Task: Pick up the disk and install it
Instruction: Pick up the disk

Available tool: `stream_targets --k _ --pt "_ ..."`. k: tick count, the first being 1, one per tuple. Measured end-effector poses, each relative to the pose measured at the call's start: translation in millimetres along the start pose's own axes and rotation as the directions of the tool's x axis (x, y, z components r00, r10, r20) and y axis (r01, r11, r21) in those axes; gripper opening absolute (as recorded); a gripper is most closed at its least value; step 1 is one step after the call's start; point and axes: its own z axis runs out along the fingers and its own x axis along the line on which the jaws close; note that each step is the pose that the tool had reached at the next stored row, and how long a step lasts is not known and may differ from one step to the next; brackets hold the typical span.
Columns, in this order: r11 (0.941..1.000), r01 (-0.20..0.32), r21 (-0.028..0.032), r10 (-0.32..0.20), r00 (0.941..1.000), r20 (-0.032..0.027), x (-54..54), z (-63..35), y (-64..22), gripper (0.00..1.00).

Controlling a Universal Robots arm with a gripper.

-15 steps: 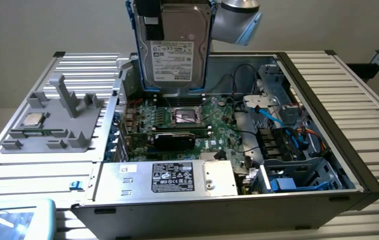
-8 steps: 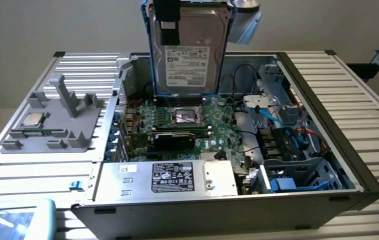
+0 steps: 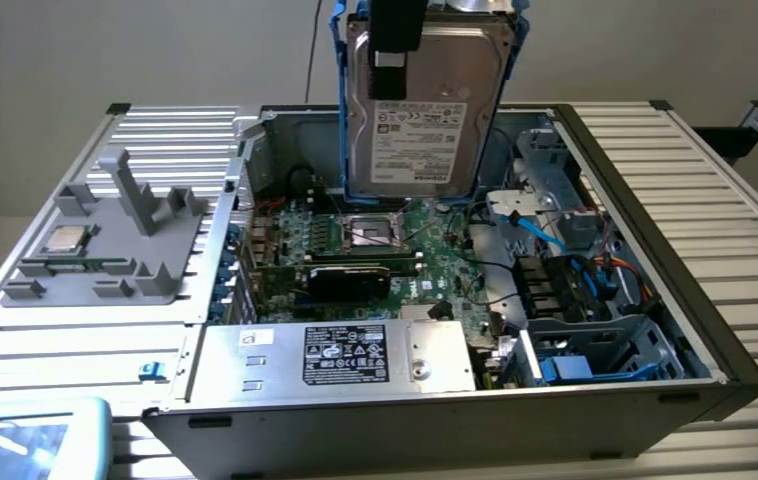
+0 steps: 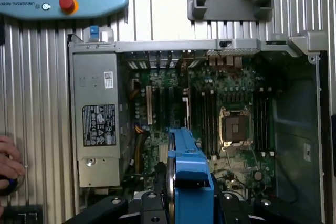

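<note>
Disk [image 3: 419, 120] over open case [image 3: 419, 430] on ribbed table [image 3: 733, 210]

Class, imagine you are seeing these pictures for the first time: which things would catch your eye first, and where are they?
The disk, silver in its bright blue frame, hangs upright from the gripper above the open computer case. Below it lies the green motherboard, with a silver box bearing a black label at the case's end nearest the exterior camera.
</note>
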Motion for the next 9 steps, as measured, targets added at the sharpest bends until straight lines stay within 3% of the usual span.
stream_targets --k 5,9 --pt "1.0000 0.000 -0.0037 0.000 1.0000 -0.0002 9.3 -2.2 -19.9 0.37" --pt "0.9999 -0.001 -0.0100 0.001 1.0000 -0.0006 19.2 -5.6 -32.9 0.37"
